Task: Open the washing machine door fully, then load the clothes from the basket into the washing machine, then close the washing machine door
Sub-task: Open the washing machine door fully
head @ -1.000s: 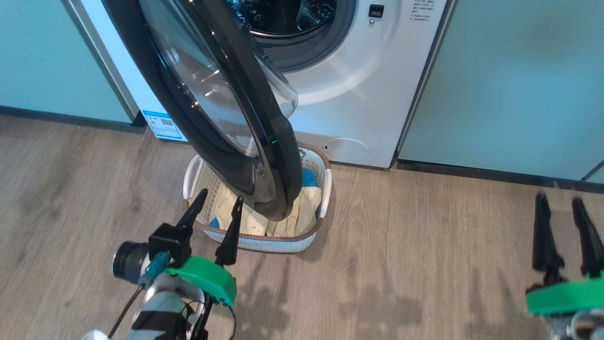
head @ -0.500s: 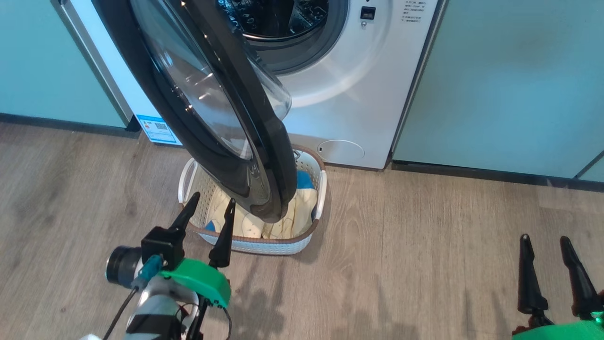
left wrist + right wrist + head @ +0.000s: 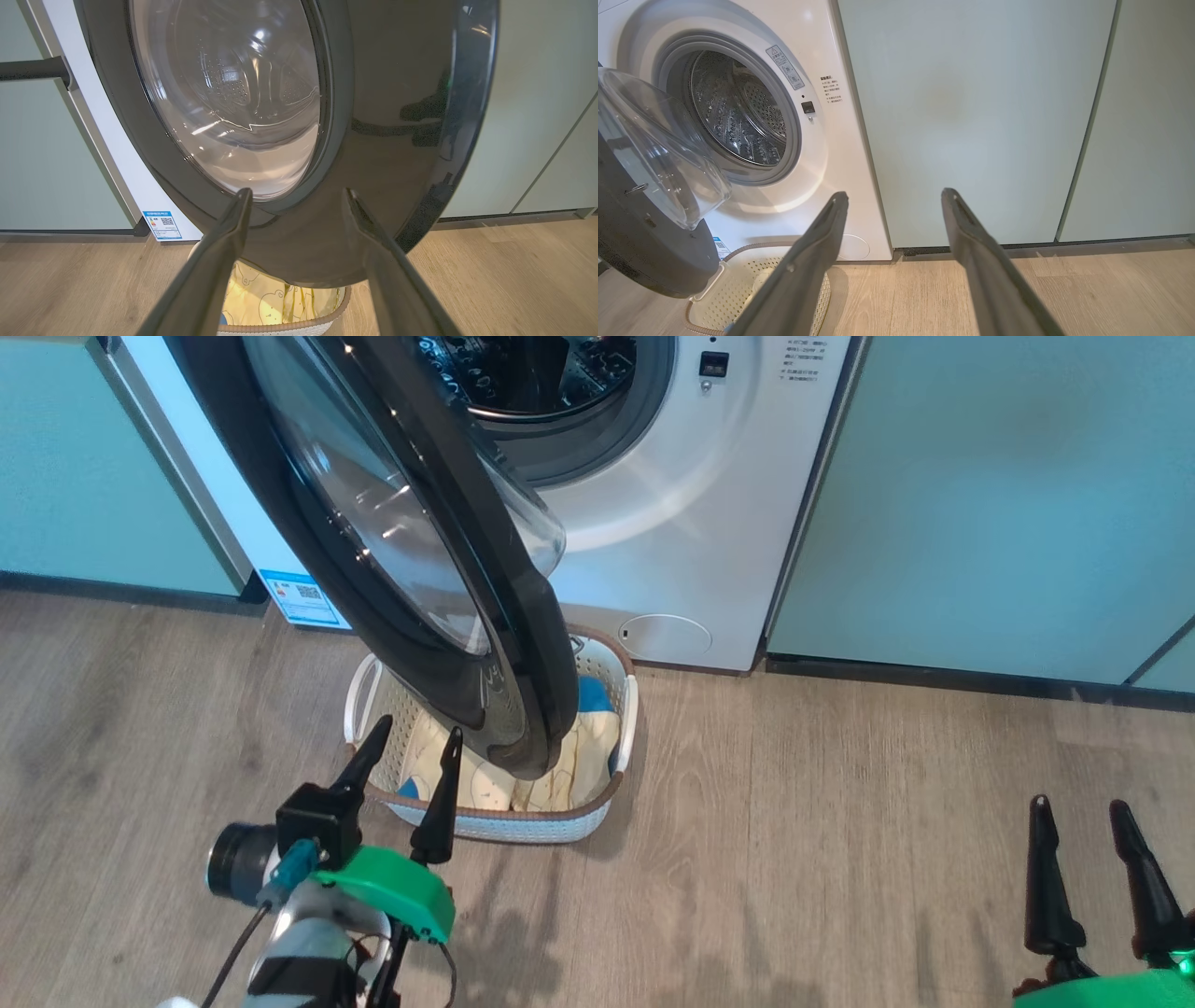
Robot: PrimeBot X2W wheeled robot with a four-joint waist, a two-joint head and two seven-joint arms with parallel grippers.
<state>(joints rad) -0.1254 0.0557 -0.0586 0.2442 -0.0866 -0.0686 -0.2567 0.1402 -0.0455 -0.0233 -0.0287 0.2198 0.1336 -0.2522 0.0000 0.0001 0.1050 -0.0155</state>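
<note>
One washing machine [image 3: 691,523] at the far side, its one door [image 3: 523,644] open above one basket [image 3: 523,826] on the floor [image 3: 840,849]. Clothes [image 3: 583,751] inside; I can't count them. My left gripper [image 3: 418,726] is near the basket, my right gripper [image 3: 1076,803] well to the right. Both are spread wide and empty.
</note>
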